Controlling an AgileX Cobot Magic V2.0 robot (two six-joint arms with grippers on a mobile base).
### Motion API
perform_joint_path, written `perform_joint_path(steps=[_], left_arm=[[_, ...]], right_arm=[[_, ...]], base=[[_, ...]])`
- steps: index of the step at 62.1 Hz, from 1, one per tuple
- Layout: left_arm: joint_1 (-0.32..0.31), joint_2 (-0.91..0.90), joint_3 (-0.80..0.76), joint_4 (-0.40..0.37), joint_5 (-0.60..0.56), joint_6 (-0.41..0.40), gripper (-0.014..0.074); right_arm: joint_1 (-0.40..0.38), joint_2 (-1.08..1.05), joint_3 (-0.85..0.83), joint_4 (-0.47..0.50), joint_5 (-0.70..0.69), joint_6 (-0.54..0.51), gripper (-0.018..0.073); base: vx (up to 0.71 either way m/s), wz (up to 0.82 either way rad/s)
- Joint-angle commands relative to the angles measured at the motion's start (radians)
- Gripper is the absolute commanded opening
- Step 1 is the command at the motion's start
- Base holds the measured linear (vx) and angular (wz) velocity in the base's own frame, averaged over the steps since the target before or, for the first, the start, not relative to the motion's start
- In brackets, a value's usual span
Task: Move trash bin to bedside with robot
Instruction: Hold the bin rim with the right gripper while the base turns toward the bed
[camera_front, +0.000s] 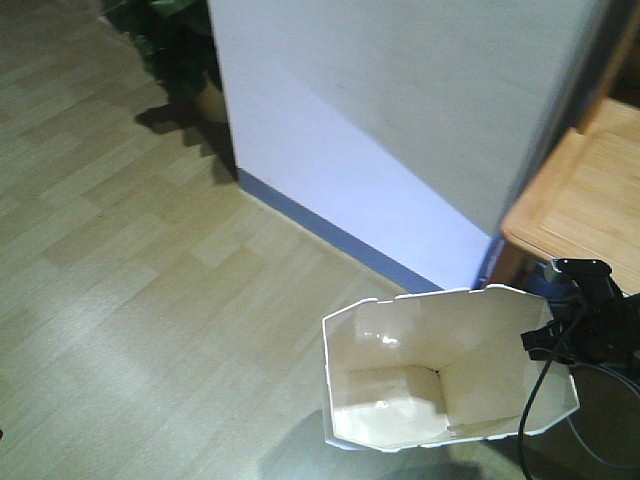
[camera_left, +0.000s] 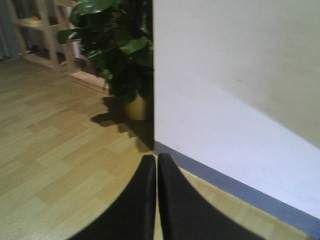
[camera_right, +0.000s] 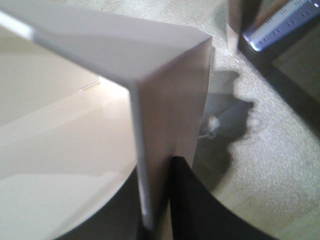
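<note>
The white faceted trash bin (camera_front: 400, 390) hangs above the wooden floor at the lower right of the front view, its cream inside open to the camera. My right gripper (camera_front: 548, 338), black with a trailing cable, is shut on the bin's right rim. In the right wrist view the rim wall (camera_right: 167, 100) runs between the two black fingers of that gripper (camera_right: 159, 167), one inside the bin and one outside. My left gripper (camera_left: 156, 158) is shut with nothing in it and hangs over the floor, facing a wall corner. The bedside is out of view.
A white wall with a blue-grey baseboard (camera_front: 380, 150) runs diagonally just behind the bin. A potted plant (camera_left: 120, 50) stands at the wall's corner, with a wooden shelf (camera_left: 45, 30) beyond it. A light wooden table top (camera_front: 590, 200) juts in at the right.
</note>
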Motion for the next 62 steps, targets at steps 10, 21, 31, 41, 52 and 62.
perform_joint_path(steps=[10, 21, 31, 41, 52, 62], left_arm=[[-0.003, -0.010, 0.029, -0.004, -0.074, -0.008, -0.0006], [-0.003, -0.010, 0.029, -0.004, -0.074, -0.008, -0.0006], [-0.003, -0.010, 0.029, -0.004, -0.074, -0.008, -0.0006], [-0.003, -0.010, 0.029, -0.004, -0.074, -0.008, -0.0006], [-0.003, -0.010, 0.029, -0.004, -0.074, -0.008, -0.0006], [-0.003, -0.010, 0.029, -0.004, -0.074, -0.008, -0.0006]], right_arm=[[-0.001, -0.064, -0.012, 0.051, 0.170, 0.006, -0.0006], [-0.001, -0.064, -0.012, 0.051, 0.170, 0.006, -0.0006], [-0.001, -0.064, -0.012, 0.051, 0.170, 0.006, -0.0006], [-0.001, -0.064, -0.012, 0.051, 0.170, 0.006, -0.0006], [-0.001, -0.064, -0.012, 0.051, 0.170, 0.006, -0.0006], [-0.001, -0.064, -0.012, 0.051, 0.170, 0.006, -0.0006]], base=[[0.06, 0.51], [0.09, 0.57], [0.12, 0.68], [0.13, 0.75], [0.16, 0.69], [0.18, 0.57]])
